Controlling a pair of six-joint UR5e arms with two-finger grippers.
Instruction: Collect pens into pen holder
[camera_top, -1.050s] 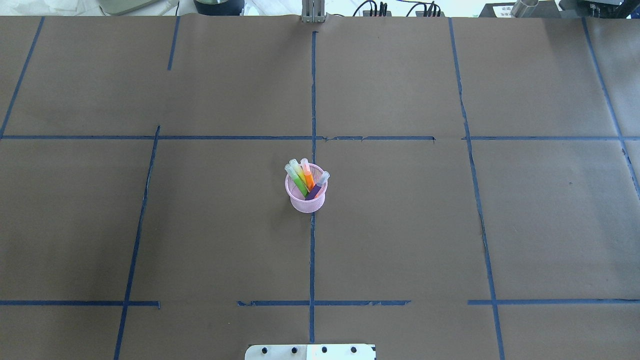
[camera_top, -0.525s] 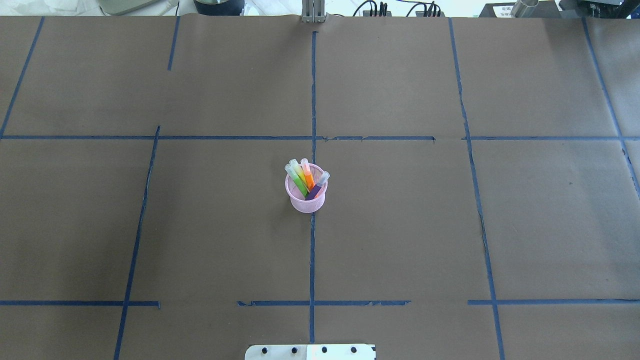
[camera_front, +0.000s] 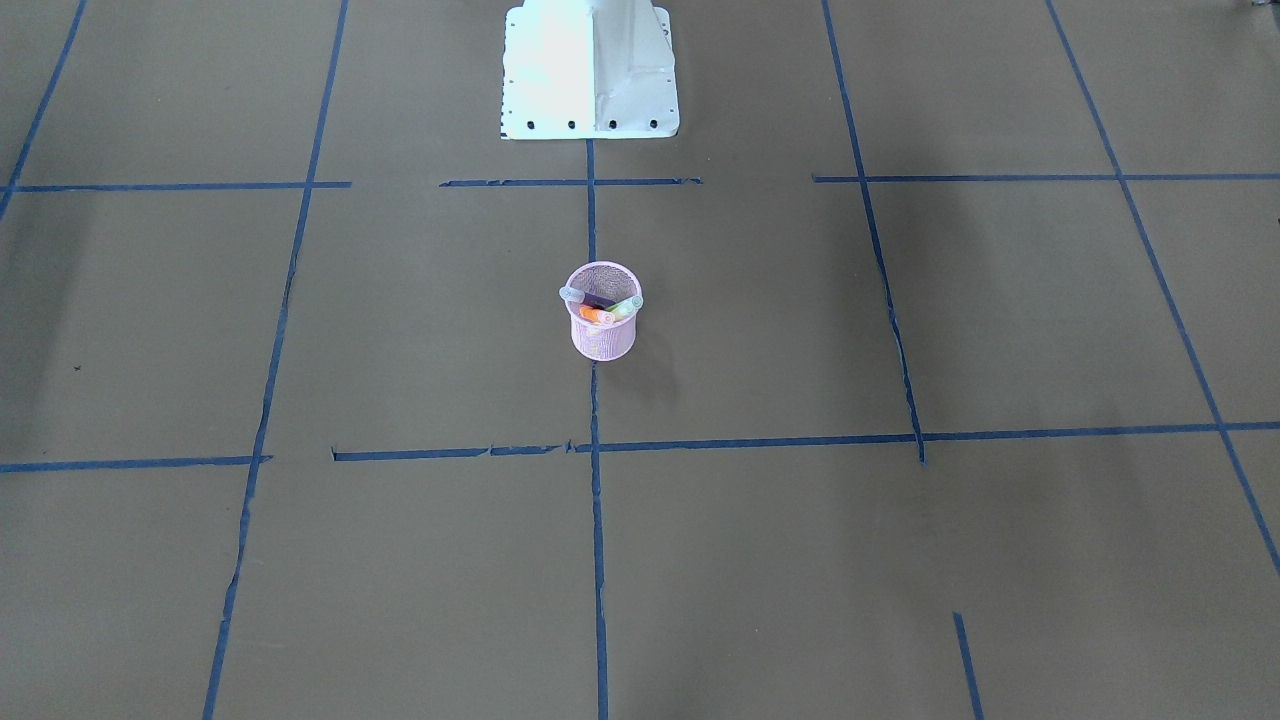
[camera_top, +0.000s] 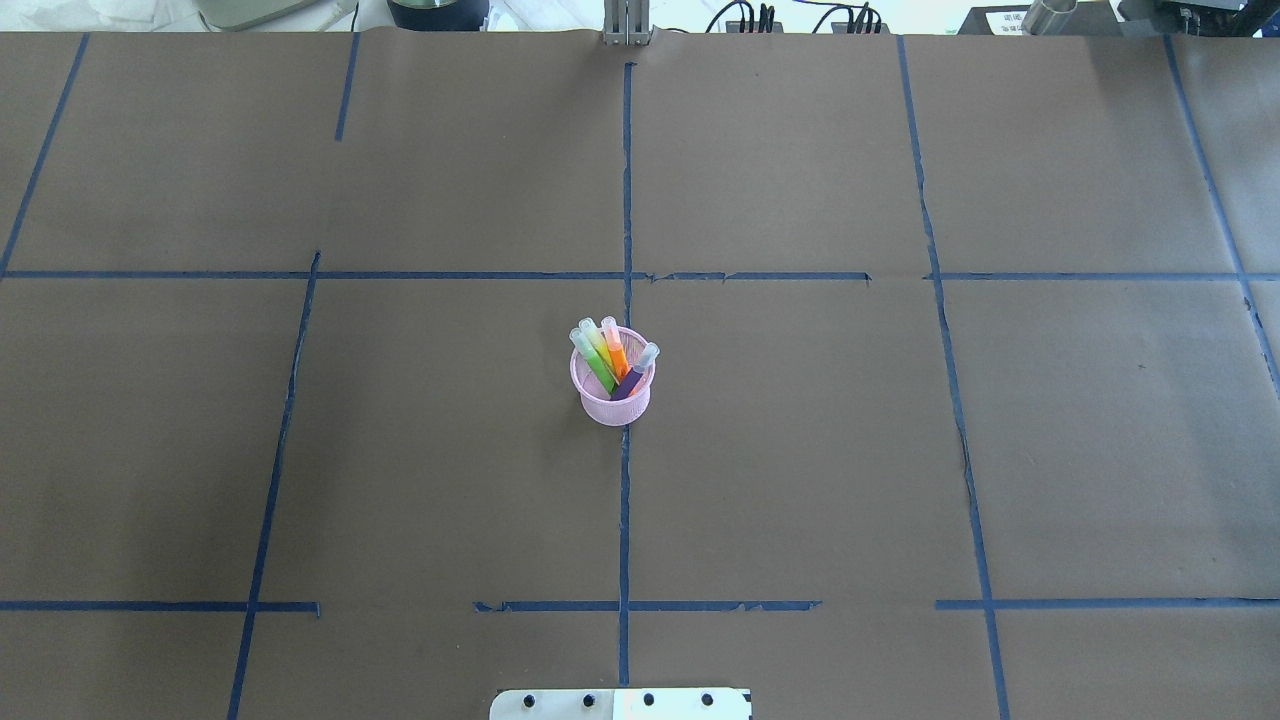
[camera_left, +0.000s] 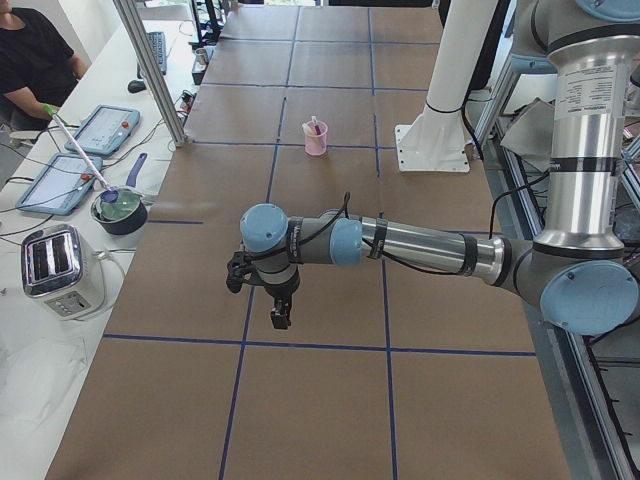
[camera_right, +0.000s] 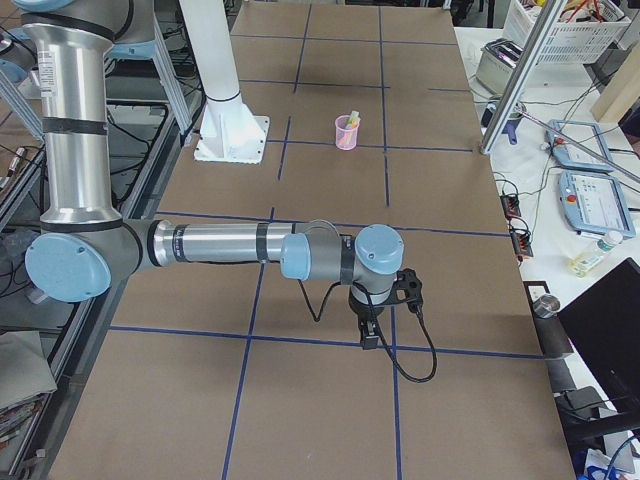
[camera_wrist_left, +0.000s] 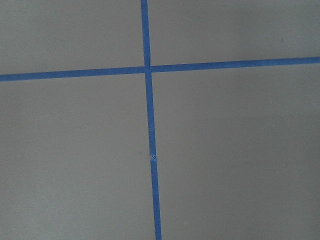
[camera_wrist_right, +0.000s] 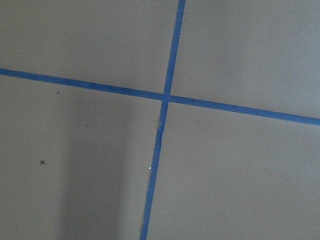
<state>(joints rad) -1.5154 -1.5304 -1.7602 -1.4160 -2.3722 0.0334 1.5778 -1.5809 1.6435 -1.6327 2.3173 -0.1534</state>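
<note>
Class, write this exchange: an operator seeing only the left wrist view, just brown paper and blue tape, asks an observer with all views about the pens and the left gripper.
Operator: Where are the pens?
Observer: The pens are in the pink pen holder, cap ends up.
Operator: Where does it stand?
Observer: On the central blue tape line, before the robot's base.
Operator: And my left gripper?
Observer: The left gripper hangs well away from the pen holder; open or shut, I cannot tell.

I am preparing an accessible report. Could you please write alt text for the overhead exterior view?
A pink mesh pen holder stands upright near the middle of a brown table marked with blue tape lines, with green, orange and purple pens leaning inside it. A white plate shows at the bottom edge.
</note>
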